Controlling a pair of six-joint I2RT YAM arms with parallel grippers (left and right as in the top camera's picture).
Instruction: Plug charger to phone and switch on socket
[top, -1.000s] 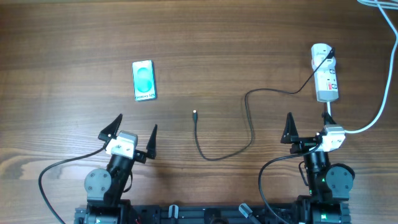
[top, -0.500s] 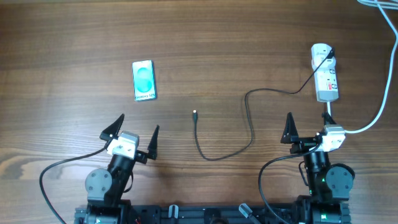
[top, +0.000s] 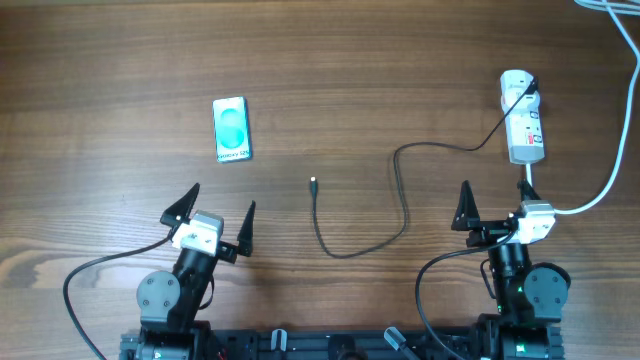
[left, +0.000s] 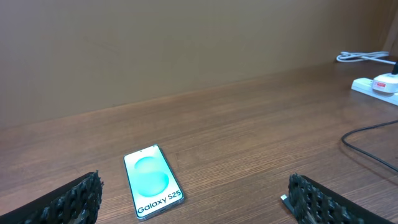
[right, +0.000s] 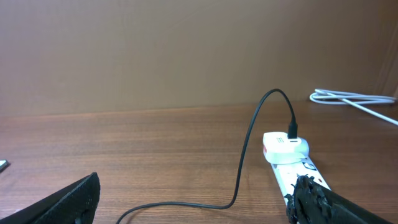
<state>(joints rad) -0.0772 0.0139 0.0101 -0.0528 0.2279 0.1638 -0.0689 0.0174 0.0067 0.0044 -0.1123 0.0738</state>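
Overhead, left fingers (top: 180, 205) and right fingers (top: 464, 207) spread empty; left wrist reads "Galaxy S25" on the phone (left: 152, 185).

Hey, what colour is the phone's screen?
The phone has a turquoise screen with a white border; it shows clearest in the left wrist view.

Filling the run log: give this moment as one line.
phone unplugged | charger in socket, tip loose | left fingers open, empty | right fingers open, empty
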